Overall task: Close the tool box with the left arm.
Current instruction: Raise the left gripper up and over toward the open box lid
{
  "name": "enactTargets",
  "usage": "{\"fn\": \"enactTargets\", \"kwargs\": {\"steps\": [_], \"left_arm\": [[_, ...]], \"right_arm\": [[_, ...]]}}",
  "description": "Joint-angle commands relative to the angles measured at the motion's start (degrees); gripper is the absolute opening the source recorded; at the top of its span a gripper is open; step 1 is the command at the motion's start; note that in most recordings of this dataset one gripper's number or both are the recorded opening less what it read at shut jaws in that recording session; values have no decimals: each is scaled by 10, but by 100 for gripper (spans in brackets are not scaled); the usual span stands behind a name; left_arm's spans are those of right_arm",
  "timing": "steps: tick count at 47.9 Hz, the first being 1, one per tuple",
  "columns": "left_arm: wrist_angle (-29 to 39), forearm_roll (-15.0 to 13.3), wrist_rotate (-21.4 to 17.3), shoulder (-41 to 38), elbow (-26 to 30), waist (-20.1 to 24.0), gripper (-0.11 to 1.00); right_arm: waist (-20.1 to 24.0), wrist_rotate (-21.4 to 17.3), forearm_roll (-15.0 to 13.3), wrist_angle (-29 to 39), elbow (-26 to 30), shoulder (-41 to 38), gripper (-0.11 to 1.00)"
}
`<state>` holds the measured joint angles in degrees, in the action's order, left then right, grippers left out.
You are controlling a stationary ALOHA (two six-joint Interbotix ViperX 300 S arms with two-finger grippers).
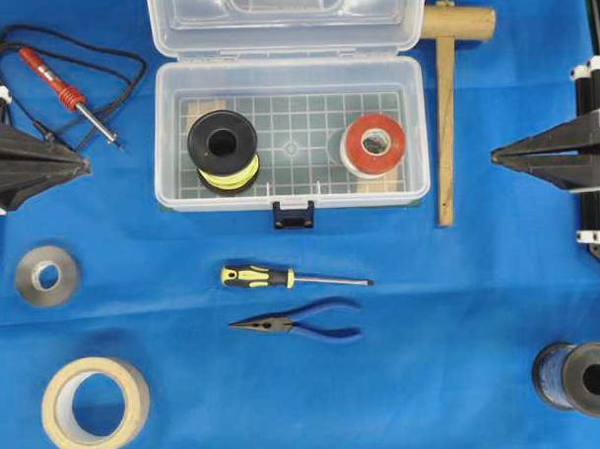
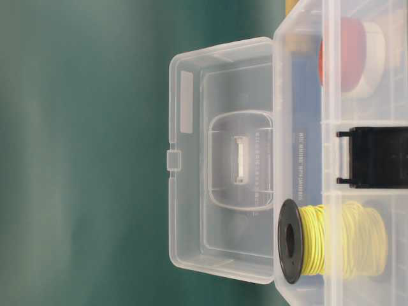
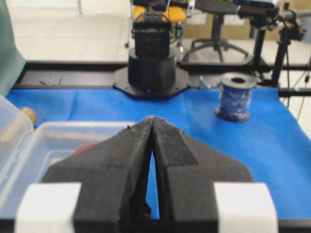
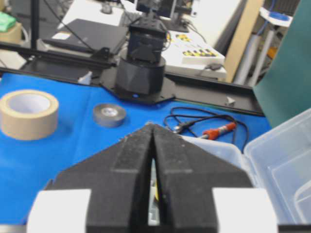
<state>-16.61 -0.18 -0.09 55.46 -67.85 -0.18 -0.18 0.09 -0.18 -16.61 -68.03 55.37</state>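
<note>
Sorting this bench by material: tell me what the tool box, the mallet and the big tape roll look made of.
Tool box: clear, glossy plastic; the gridded base and spools show through its walls. Mallet: apparently bare wood, pale tan and matte, head and handle alike. Big tape roll: probably paper masking tape, with a matte beige band; its core material is unclear.

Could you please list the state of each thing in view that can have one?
Tool box: open, lid swung back.
Front latch: undone.
Left gripper: shut, empty, apart from the box.
Right gripper: shut, empty.
Yellow wire spool: inside the box.
Red spool: inside the box.
Pliers: closed, on the cloth.
</note>
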Motion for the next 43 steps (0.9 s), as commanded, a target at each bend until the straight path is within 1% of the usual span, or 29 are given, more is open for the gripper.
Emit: {"fn": "enactTargets", "kwargs": {"steps": [1, 6, 10, 23, 29, 31, 34, 38, 39, 43], "left_arm": [[-11, -21, -1, -8, 11, 0, 0], [-12, -22, 0, -9, 15, 4, 0], [-18, -22, -4, -8, 25, 21, 0], [-18, -20, -11, -10, 62, 134, 0], [-12, -20, -32, -11, 82, 176, 2], [-8, -20, -33, -11, 89, 189, 9], [5, -20, -33, -11, 101, 212, 24], [28, -21, -31, -18, 121, 243, 48], [34, -20, -31, -23, 127, 249, 56], [55, -20, -32, -57, 154, 265, 78]], "right_arm": [[0, -2, 1, -4, 22, -4, 0], [0, -2, 1, 2, 28, -9, 0], [0, -2, 1, 6, 33, -10, 0], [0, -1, 1, 12, 34, -11, 0], [-3, 0, 1, 13, 34, -11, 0], [-4, 1, 1, 14, 34, -11, 0], [-5, 1, 0, 17, 34, -11, 0], [-8, 1, 1, 19, 34, -12, 0], [-9, 1, 0, 20, 34, -12, 0], [-11, 1, 1, 21, 34, -12, 0]]}}
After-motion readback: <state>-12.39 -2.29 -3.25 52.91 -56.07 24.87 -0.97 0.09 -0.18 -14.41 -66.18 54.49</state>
